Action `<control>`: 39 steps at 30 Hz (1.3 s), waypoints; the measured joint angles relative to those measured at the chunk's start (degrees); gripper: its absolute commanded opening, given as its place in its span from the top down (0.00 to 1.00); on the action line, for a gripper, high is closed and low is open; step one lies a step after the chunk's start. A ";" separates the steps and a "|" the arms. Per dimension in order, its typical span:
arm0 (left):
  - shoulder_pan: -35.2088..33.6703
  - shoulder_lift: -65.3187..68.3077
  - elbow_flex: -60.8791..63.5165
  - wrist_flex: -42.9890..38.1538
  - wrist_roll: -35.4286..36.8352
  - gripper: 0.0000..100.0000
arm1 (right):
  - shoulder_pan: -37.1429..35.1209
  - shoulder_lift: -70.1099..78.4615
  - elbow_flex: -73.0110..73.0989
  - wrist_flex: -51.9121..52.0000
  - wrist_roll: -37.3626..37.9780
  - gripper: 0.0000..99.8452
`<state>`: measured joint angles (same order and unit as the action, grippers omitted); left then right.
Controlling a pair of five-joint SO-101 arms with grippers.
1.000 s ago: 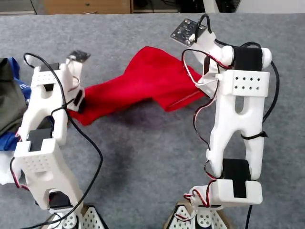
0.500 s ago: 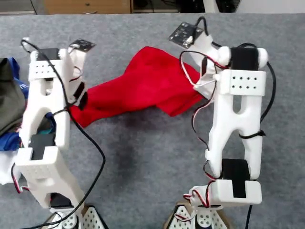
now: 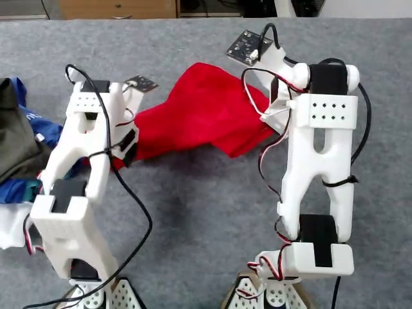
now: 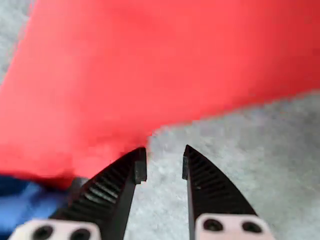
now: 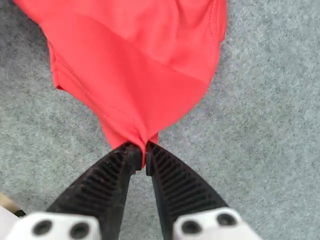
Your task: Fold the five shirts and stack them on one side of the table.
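Nearest to me the grey table point(image 3: 206, 212) is bare, and at its left edge the pile of other shirts point(image 3: 16, 141) lies unfolded, so I judge that the stack is not begun. The main change is on the left arm point(image 3: 84, 167): one second ago it stood close beside that pile, and now it has swung toward the middle and a little back toward me. Its left gripper point(image 4: 164, 162) has the jaws apart by a narrow gap with only table between them, and one tip just touches the edge of the red shirt point(image 3: 199, 116), so it holds nothing. The long left end of the shirt still reaches toward the pile, now partly hidden under the arm. Farther away, the right gripper point(image 5: 142, 150) has hardly moved and is clamped on a corner of the red shirt. For the task I think this means one corner is secured, the left side must first take the edge, and the shirt is not yet flat enough to fold
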<state>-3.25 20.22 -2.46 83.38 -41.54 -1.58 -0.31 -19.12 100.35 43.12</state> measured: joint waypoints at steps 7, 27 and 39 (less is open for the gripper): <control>-3.78 8.70 -4.04 -2.46 -1.49 0.86 | 0.00 0.00 0.00 0.00 0.00 1.00; -3.52 14.77 -14.77 3.34 -0.18 0.98 | -0.09 0.00 -1.05 0.18 0.00 1.00; -3.52 -9.85 -32.70 16.44 3.34 0.98 | 3.25 0.00 -21.71 0.62 -1.58 1.00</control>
<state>-6.77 10.37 -35.16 99.82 -38.20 1.67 -0.31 -40.84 100.97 41.54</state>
